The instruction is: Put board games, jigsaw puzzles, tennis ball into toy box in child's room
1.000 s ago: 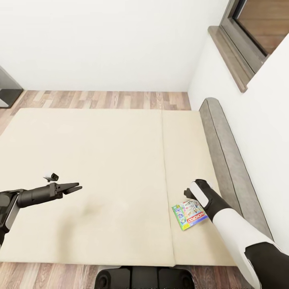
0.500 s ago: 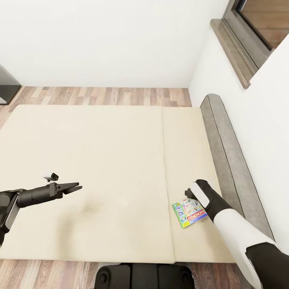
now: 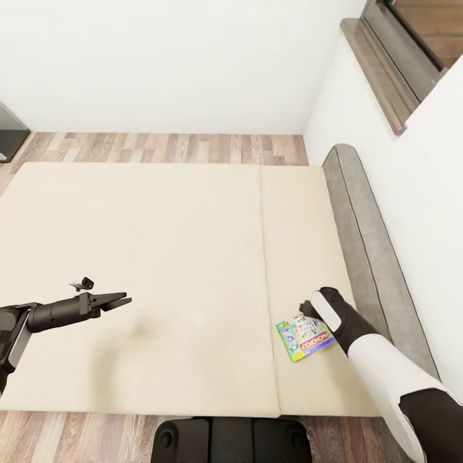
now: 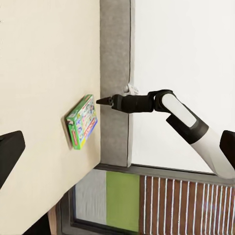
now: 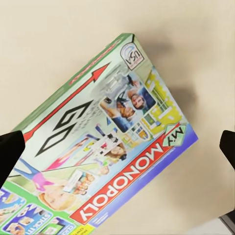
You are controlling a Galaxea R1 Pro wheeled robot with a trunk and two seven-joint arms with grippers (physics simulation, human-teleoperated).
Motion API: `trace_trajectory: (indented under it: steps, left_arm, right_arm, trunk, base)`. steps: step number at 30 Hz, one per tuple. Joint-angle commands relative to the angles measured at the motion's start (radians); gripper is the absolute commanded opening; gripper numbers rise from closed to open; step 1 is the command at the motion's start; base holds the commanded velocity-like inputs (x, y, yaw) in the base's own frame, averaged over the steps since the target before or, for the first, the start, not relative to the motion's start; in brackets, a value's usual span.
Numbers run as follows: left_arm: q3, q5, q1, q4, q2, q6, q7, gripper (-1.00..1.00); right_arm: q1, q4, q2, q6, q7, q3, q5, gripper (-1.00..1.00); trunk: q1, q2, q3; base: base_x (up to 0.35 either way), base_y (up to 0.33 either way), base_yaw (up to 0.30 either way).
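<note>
The right wrist view reads MY MONOPOLY on the board game (image 5: 103, 161). It lies on the bed (image 3: 161, 257), just below the spread-open right gripper (image 4: 104, 101). The left gripper (image 3: 122, 299) looks open.

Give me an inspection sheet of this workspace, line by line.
Surface: beige bed mattress, flat, one seam down its length; grey headboard at the right.
Job's things: one board game, a Monopoly box, lying flat near the headboard.
Clutter: nothing seen.
Hands: left hand held over the mattress, holding nothing, open; right hand above the box and apart from it, its fingers spread wide.
Cables: nothing seen.
Surroundings: white walls, wood-plank floor, window above the headboard.
</note>
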Motion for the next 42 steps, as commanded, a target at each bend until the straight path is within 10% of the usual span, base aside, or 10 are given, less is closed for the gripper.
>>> trace_trajectory:
  steps: [1,28,42]
  left_arm:
    - [0.0,0.0,0.0,0.0,0.0,0.011,-0.004,1.0]
    - [0.0,0.0,0.0,0.0,0.0,0.009,-0.004,1.0]
    - [0.001,0.0,0.0,0.0,0.0,0.009,-0.004,1.0]
  right_arm:
    - [-0.001,-0.001,-0.009,-0.004,-0.004,0.008,-0.012,1.0]
    - [0.0,-0.002,-0.042,-0.026,0.02,-0.053,-0.014,1.0]
    - [-0.002,-0.002,-0.069,-0.017,0.181,-0.081,-0.015,1.0]
  trunk:
    - [0.0,-0.002,-0.003]
    - [0.0,-0.002,-0.01]
    - [0.0,-0.002,-0.01]
  base:
    - [0.0,0.0,0.0]
    - [0.0,0.0,0.0]
    - [0.0,0.0,0.0]
